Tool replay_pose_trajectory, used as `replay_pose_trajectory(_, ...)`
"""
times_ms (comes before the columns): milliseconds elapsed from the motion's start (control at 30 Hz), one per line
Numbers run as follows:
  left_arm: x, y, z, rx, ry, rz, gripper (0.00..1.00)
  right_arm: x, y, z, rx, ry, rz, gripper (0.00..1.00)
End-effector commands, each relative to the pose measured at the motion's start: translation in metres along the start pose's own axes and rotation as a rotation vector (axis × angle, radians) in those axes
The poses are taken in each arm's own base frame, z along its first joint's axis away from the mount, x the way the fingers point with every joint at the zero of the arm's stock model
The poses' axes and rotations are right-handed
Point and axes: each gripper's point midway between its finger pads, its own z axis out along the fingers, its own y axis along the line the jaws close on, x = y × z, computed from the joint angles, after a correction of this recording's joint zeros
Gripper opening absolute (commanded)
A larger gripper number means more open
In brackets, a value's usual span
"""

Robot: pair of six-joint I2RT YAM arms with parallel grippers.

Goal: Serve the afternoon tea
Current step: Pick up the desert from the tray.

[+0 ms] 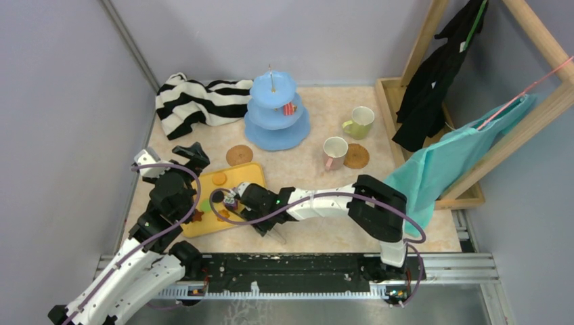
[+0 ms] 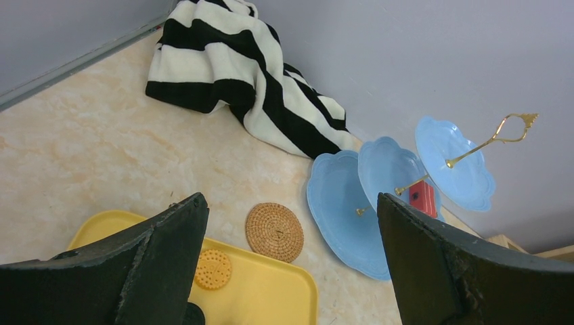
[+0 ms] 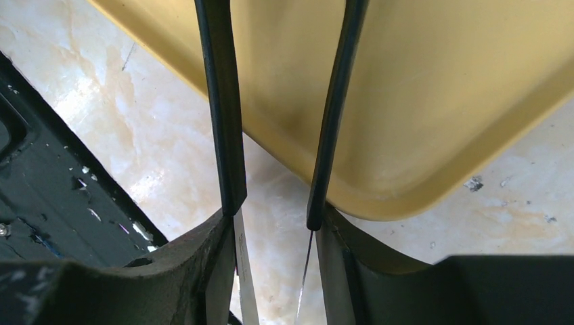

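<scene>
Top external view shows the three-tier stand (image 1: 271,139) upright at the back of the marbled beige surface (image 1: 304,172). It is made of glossy light-blue scalloped plates on a thin gold rod. A red cake slice (image 1: 290,109) sits on its middle tier. Left of the stand lies a rumpled cloth (image 1: 200,101) with black and white stripes. Just in front of the stand, slightly left, is a round woven cork coaster (image 1: 239,155). Right of the stand are a yellow-green cup (image 1: 359,122) and a pink-handled cup (image 1: 334,152), the pink-handled one touching a second coaster (image 1: 359,157). Farther in front of the stand, to its left, lies a smooth yellow tray (image 1: 249,173) with rounded corners, carrying a round dimpled orange cookie (image 1: 219,179).

The left gripper (image 2: 291,203) hovers in front of and left of the stand. Its chunky matte black fingers (image 2: 156,264) are spread wide, with nothing between them. The right gripper (image 1: 232,198) is over the tray. In the right wrist view it holds tongs whose thin flat arms stand partway apart, with the tray's glossy corner showing in the gap. Their tips run past the top edge, so I cannot tell whether they pinch anything.
</scene>
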Motion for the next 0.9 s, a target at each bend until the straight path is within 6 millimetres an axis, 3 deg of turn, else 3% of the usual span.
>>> replay_pose_trajectory(0,-0.0012,-0.0001,0.001,0.0,-0.014,-0.008,0.99,-0.0346,0.0044,-0.0019,-0.025,-0.073,0.007,0.44)
replay_pose_trajectory(100,-0.0011,-0.0002,0.0011,0.001,-0.015,-0.008,0.99,-0.0363,0.004,0.0015,-0.022,-0.064,0.009,0.42)
replay_pose_trajectory(233,-0.0014,0.0005,0.0008,0.0,-0.016,-0.009,0.99,-0.0369,0.0049,0.0031,-0.03,-0.048,0.015,0.31)
replay_pose_trajectory(600,-0.0016,0.0008,-0.0003,0.004,-0.012,-0.014,0.99,-0.0334,0.0032,0.0022,-0.026,-0.049,0.019,0.34)
replay_pose_trajectory(867,-0.0038,-0.0011,-0.0004,0.006,-0.013,-0.017,0.99,-0.0347,0.0015,-0.0009,-0.019,-0.04,0.022,0.11)
